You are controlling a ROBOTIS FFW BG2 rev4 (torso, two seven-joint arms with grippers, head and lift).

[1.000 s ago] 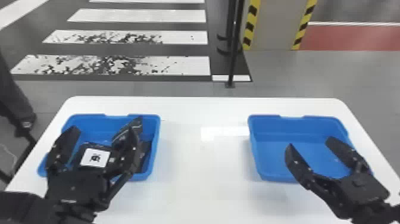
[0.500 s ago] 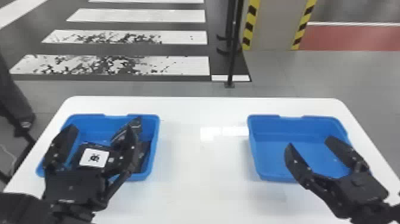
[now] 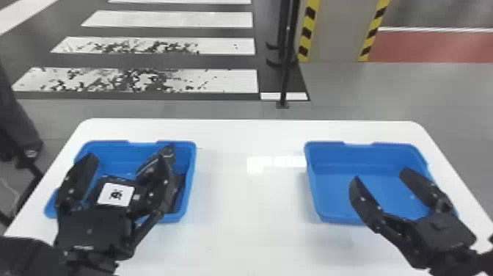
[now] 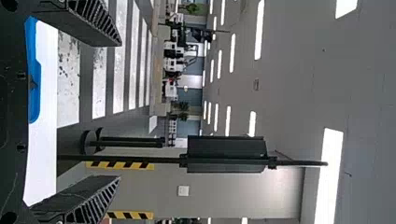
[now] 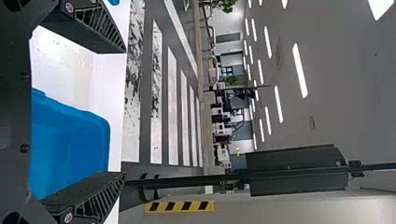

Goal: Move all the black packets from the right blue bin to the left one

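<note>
Lifting my left jaws straight up, gaping empty like the right jaws, should spare black packets (image 3: 168,154) near the worktop's (image 3: 249,224) left edge.

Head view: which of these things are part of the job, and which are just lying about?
Part of the job:
- black packets in the left blue bin
- right blue bin
- left pincer and right pincer

Just around:
- black pole beyond the table
- pillar with yellow-and-black stripes
- white floor stripes
</note>
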